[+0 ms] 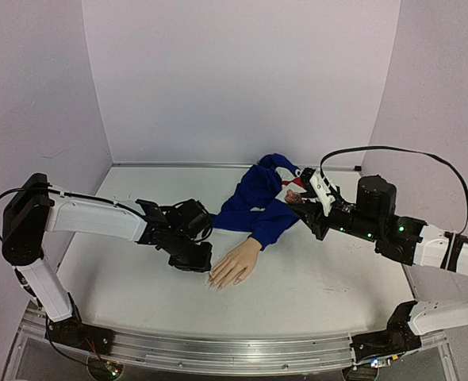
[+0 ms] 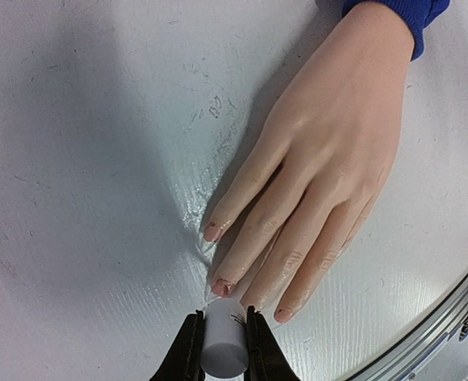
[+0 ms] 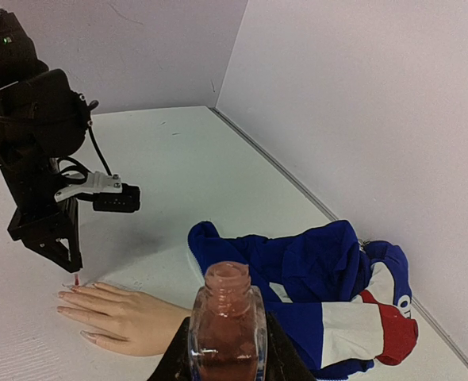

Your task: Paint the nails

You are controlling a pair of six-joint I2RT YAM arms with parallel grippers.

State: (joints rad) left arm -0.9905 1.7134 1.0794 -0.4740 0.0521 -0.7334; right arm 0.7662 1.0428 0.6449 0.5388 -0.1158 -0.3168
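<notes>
Beige hand (image 2: 329, 151), nails (image 2: 213, 232) streaked reddish-pink, white cap (image 2: 223, 345) at six o'clock. Pink polish bottle (image 3: 227, 325); blue jacket (image 3: 313, 266) with white and red panels.

A: Any readable text?
B: Barely. One white character on the blue jacket (image 3: 313, 266), by the red panel. Reads 0 or O, partly cut off.
A: Anything else?
B: Tiny dark marks on the white cap (image 2: 222, 340), illegible.
</notes>
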